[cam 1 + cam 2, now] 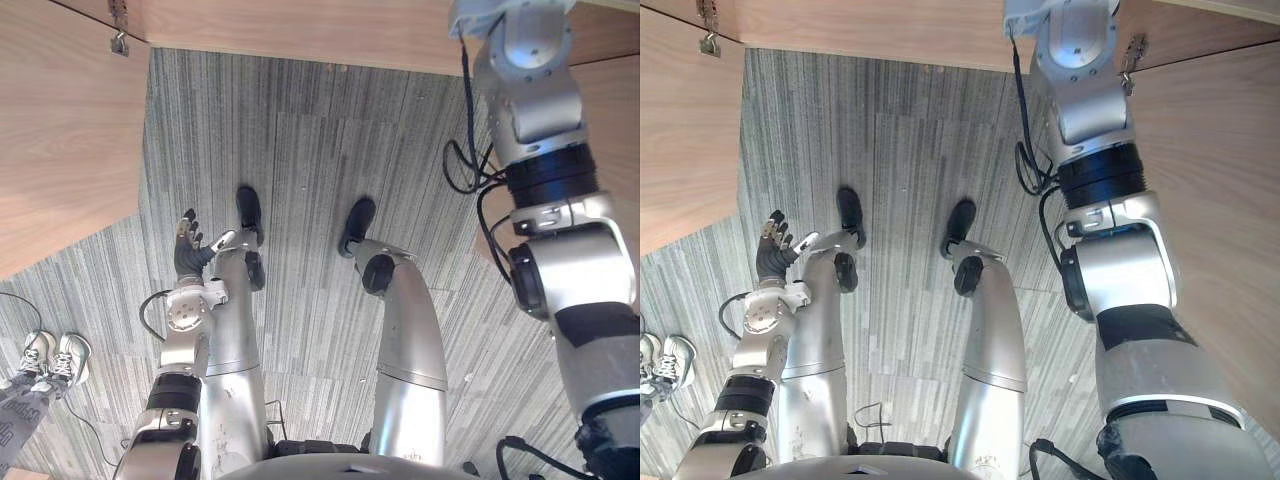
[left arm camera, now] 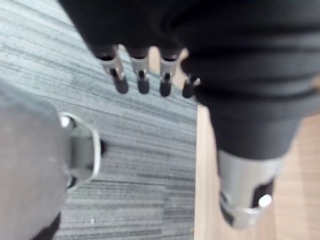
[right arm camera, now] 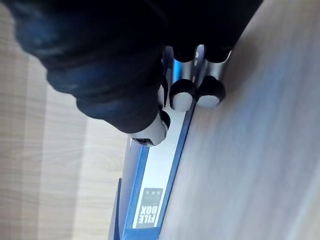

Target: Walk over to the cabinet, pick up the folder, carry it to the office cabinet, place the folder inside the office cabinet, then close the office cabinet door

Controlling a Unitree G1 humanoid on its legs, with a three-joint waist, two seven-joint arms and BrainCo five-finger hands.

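The blue folder (image 3: 160,175) with a white spine label stands edge-on against a light wooden cabinet panel (image 3: 260,150). My right hand (image 3: 110,65) is shut on it, its fingers (image 3: 182,95) curled over the folder's edge and the thumb pressed on the other side. In the eye views my right arm (image 1: 540,130) reaches up to the cabinet at the upper right. My left hand (image 1: 188,245) hangs low beside my left leg, fingers (image 2: 141,80) relaxed and holding nothing.
An open wooden cabinet door (image 1: 60,130) with a metal hinge (image 1: 119,40) stands at the left. More wood panelling (image 1: 1220,180) runs along the right. Grey striped carpet (image 1: 300,150) lies between them. A person's white shoes (image 1: 55,358) stand at the lower left.
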